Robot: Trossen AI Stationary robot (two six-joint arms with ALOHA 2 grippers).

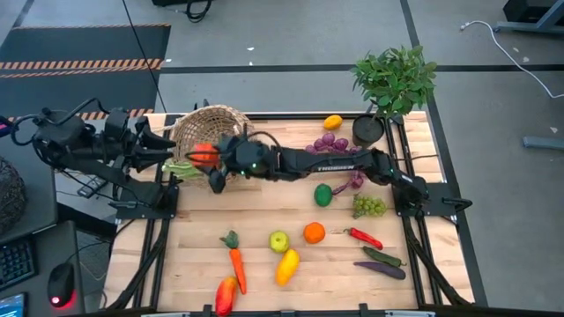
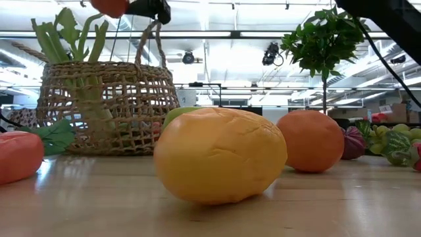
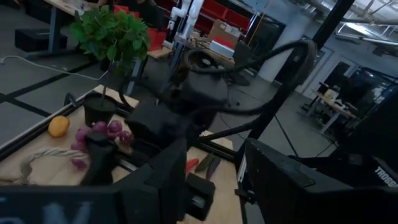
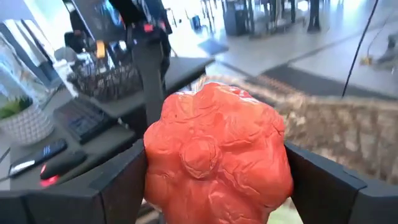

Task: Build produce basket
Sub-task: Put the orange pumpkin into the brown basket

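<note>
Grey floor (image 1: 291, 35), hazard-striped mat (image 1: 79, 63), bright ceiling lights (image 2: 217, 34)

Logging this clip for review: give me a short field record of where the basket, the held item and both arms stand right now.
basket: wicker basket at the table's far left, a leek already standing in it
right tool: right tool reaches across to the basket's rim, shut on a red tomato
tomato: held above the basket, not yet released
left tool: left tool waits beside the basket, nothing seen in it
loose produce: carrot, orange, lemon, grapes and more on the table
</note>
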